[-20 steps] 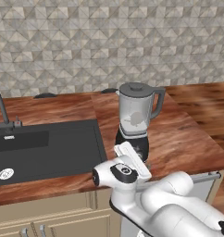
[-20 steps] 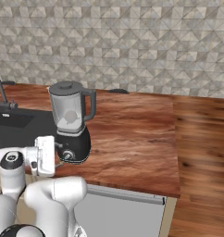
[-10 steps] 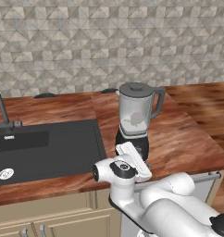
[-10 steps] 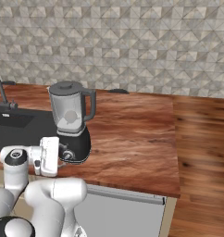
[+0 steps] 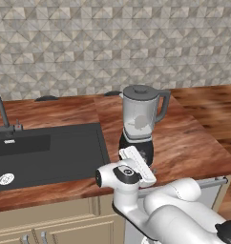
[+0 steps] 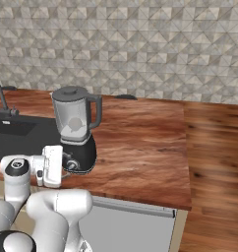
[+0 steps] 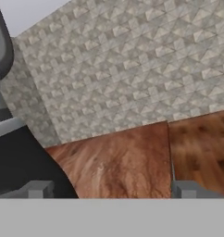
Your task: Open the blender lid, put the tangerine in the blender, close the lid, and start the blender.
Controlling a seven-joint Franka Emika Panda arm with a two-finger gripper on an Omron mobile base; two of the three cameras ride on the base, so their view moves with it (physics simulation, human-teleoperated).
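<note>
The blender (image 5: 140, 123) stands on the wooden counter right of the sink, a clear grey jar on a black base (image 6: 81, 153). The blender lid (image 5: 139, 89) sits shut on the jar's rim. My gripper (image 6: 67, 163) hangs low at the front of the base, close to its silver knob. In the hand view the two fingertips (image 7: 40, 189) stand far apart with nothing between them, and the black base (image 7: 21, 162) fills the left side. The tangerine is inside the jar.
A black sink (image 5: 46, 150) with a tap (image 5: 2, 112) lies left of the blender. The wooden counter (image 6: 140, 147) runs right to its edge, above a dishwasher front (image 6: 131, 226). A tiled wall (image 5: 112, 43) backs the counter.
The hand has crept very slightly toward the blender's base. Blender and lid have not moved.
</note>
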